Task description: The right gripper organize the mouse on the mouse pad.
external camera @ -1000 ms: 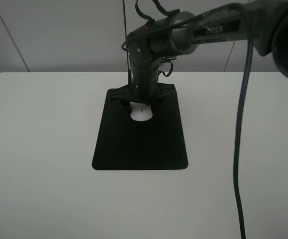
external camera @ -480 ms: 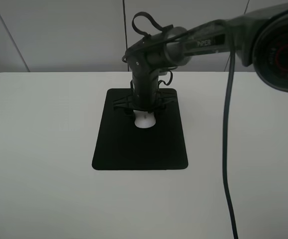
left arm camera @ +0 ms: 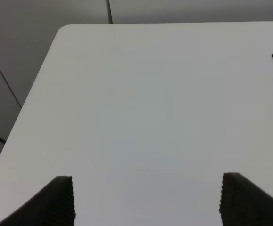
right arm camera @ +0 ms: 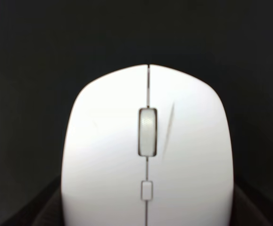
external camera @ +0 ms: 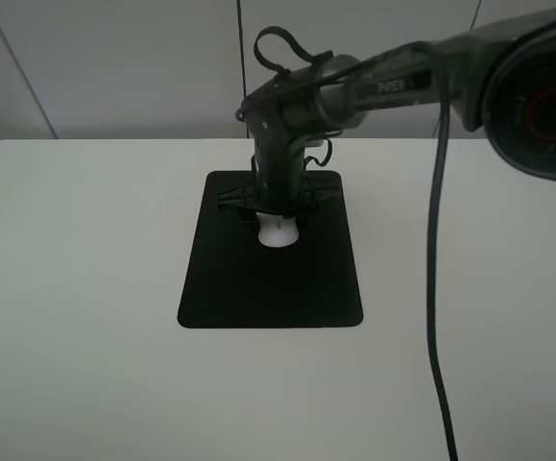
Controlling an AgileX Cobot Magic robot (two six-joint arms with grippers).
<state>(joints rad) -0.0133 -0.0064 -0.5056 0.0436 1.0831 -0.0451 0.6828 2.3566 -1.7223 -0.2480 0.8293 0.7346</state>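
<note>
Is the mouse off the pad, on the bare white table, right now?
No, the mouse lies on the black mouse pad, in its far half, with the dark mat showing on every side of it.

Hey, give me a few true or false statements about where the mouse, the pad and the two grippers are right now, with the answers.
1. The mouse lies on the mouse pad. True.
2. The mouse is black. False: it is white, with a grey scroll wheel.
3. The left gripper holds the mouse. False: it is open over the bare table and holds nothing.
4. The right gripper is right above the mouse, with its fingers down on either side of it. True.
5. The mouse pad hangs over the table edge. False: it lies wholly on the table.
</note>
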